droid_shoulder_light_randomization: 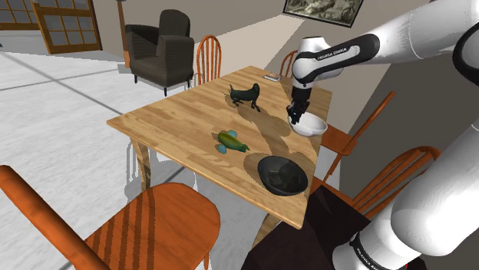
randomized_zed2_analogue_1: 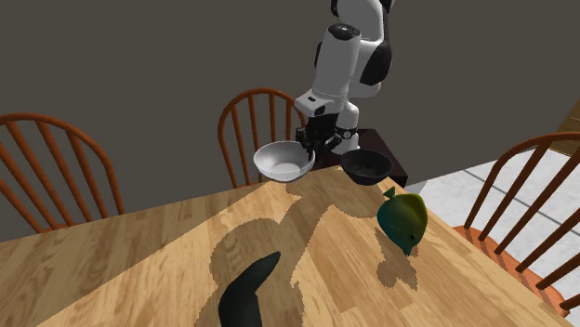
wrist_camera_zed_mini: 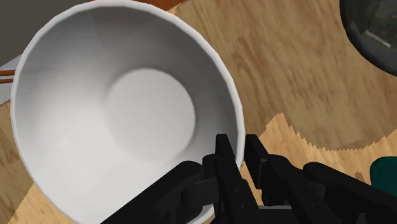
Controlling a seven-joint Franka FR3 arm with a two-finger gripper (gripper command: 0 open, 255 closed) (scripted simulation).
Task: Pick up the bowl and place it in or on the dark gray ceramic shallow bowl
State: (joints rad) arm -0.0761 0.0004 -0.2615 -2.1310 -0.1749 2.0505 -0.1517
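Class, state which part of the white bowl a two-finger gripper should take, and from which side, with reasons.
Take the white bowl by its rim, from above, with one finger inside and one outside. It sits upright and looks too wide to span, but its wall is thin. The gripper clasps it so.
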